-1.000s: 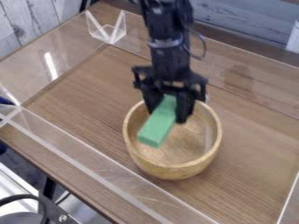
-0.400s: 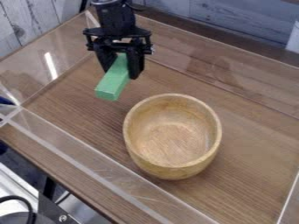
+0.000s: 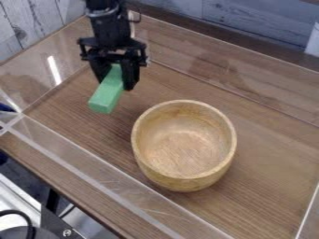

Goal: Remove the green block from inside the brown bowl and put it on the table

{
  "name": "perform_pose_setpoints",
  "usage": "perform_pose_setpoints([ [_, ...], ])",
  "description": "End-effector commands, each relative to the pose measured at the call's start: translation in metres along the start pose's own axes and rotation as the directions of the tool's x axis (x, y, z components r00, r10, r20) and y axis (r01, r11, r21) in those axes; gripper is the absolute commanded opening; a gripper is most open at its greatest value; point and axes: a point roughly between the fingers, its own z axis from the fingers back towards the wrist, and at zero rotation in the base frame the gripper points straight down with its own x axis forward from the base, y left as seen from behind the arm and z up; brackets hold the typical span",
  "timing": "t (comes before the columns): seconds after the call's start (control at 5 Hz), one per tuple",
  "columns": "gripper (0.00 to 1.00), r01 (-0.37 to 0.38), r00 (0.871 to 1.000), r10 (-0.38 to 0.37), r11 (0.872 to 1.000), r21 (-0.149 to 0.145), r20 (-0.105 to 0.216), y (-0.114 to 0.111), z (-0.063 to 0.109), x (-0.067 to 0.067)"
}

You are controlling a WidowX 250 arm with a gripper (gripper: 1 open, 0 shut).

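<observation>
The green block (image 3: pixel 106 95) hangs tilted in my gripper (image 3: pixel 112 77), which is shut on its upper end, left of the brown bowl (image 3: pixel 185 145). Its lower end is well above the table (image 3: pixel 249 84), and does not touch it. The bowl sits empty at the centre right, its round rim and grain fully visible. The black arm comes down from the top edge, the gripper pointing straight down.
Low clear acrylic walls (image 3: pixel 50 140) edge the tabletop at the left and front. A clear bracket piece (image 3: pixel 115 28) stands at the back wall behind the arm. Bare wood lies left of the bowl and behind it.
The gripper lifted the green block out of the bowl and carried it left, then slightly lower. The bowl is empty now and has not moved.
</observation>
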Motion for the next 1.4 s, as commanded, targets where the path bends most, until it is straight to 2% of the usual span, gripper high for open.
perform_pose_setpoints([
  [0.0, 0.0, 0.002, 0.999, -0.003, 1.0, 0.031, 0.032, 0.011, -0.003, -0.002],
  [0.2, 0.0, 0.001, 1.0, -0.002, 0.999, 0.045, 0.027, 0.022, -0.017, -0.003],
  [0.4, 0.0, 0.01, 0.998, -0.013, 0.999, 0.04, 0.055, 0.007, 0.0, 0.001],
  [1.2, 0.0, -0.001, 0.999, -0.001, 0.998, 0.059, 0.043, 0.016, -0.017, 0.002],
])
